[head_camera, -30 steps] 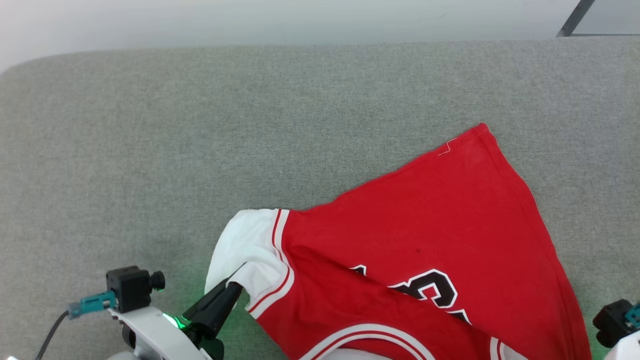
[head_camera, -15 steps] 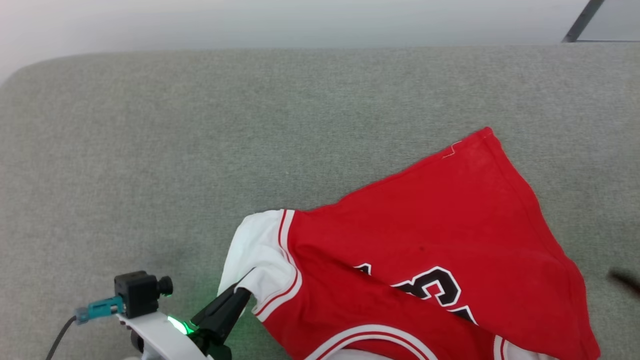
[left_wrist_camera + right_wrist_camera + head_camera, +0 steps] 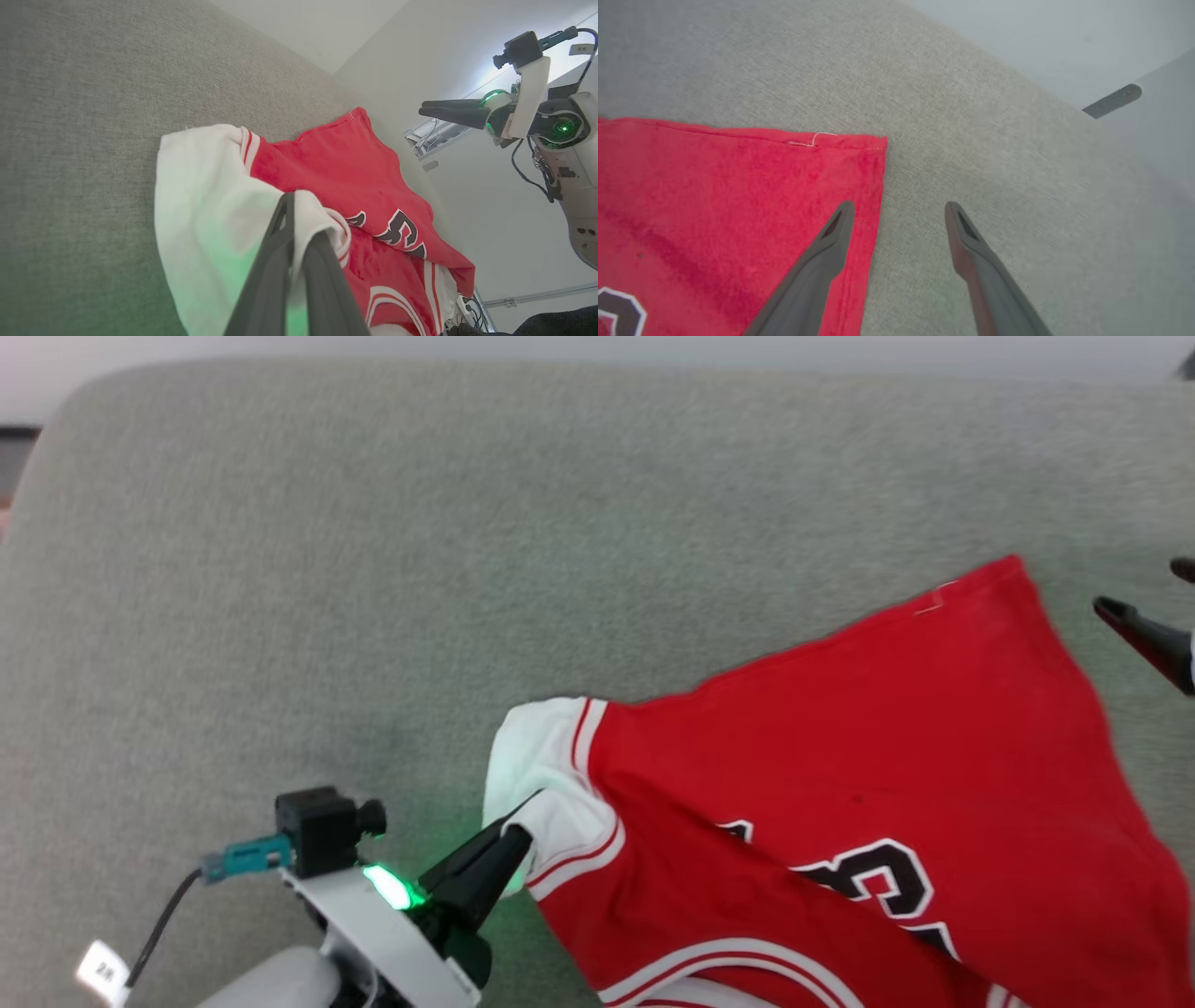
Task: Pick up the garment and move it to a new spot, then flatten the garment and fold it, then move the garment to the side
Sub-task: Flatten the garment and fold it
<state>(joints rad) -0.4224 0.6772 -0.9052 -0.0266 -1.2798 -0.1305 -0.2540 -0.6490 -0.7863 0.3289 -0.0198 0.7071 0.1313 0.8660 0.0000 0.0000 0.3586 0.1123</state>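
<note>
The garment is a red T-shirt with white sleeves and a black number, lying rumpled on the grey fabric surface at the lower right. My left gripper is shut on the white sleeve at the shirt's left end. In the left wrist view the left gripper pinches that sleeve fold, with the garment stretching away behind it. My right gripper hovers open by the hem corner. In the right wrist view the right gripper is open, one finger over the garment edge, the other over bare fabric.
The grey surface ends in a rounded corner at the upper left, with a pale wall beyond its far edge. Much bare grey fabric lies left of and behind the shirt. A dark metal bar shows past the surface's edge.
The head camera has shifted. My right gripper has opened and come into view beside the shirt's hem corner. The left gripper keeps its hold on the white sleeve.
</note>
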